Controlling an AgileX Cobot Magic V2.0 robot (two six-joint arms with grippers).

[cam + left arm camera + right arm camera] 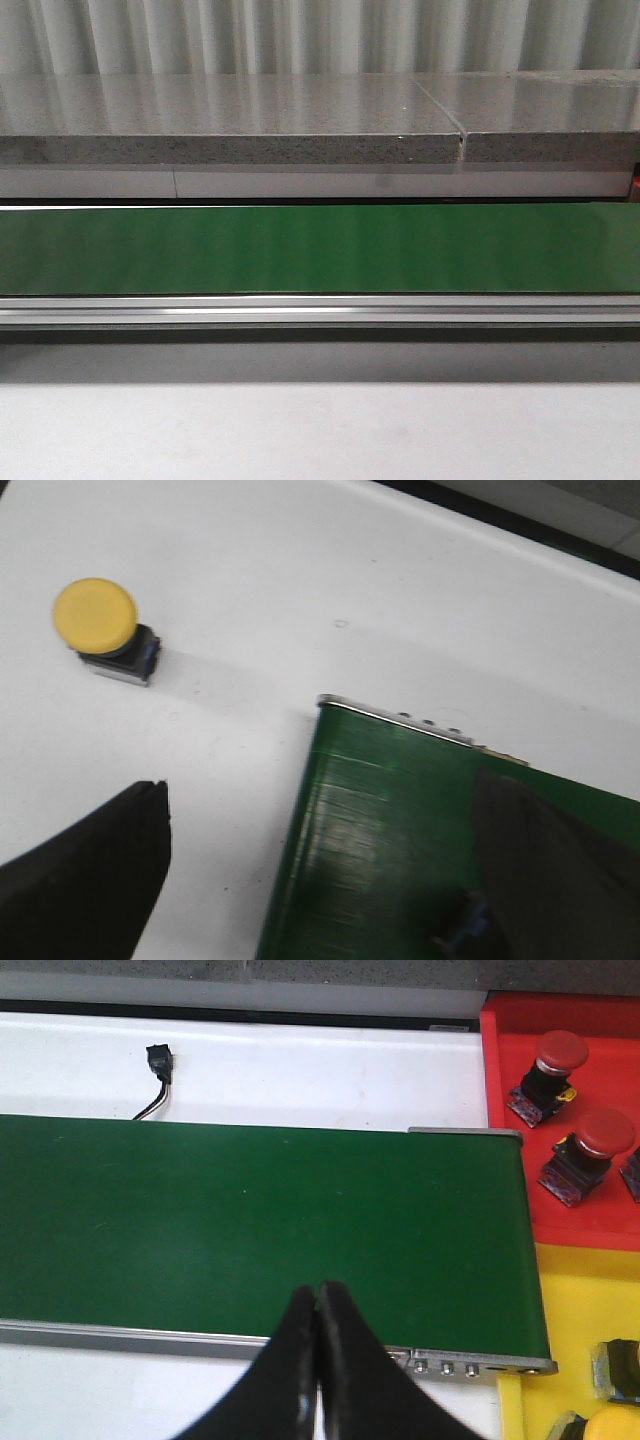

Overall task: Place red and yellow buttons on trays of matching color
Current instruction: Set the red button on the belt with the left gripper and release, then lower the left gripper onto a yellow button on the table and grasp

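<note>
With the left gripper (320,880) spread open and empty, centre it over the yellow button (100,620) at the left wrist view's upper left before descending; the right gripper (318,1360) hangs closed, empty, over the green belt (250,1220).

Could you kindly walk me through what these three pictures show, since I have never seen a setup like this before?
This is a two-armed robot that sorts push buttons by colour. The front view looks forward over a long green conveyor belt; nothing lies on it there. The other two pictures come from cameras on the wrists.

The left wrist view shows the left hand open, its dark fingers spread wide and holding nothing. A yellow mushroom-shaped push button stands on the white table beside the belt's end.

The right wrist view shows the right hand shut, fingers pressed together, also holding nothing. Past the belt's end sit a red plastic tray with at least two red push buttons on it, and a yellow plastic tray next to it. A small black cable plug lies on the table.
</note>
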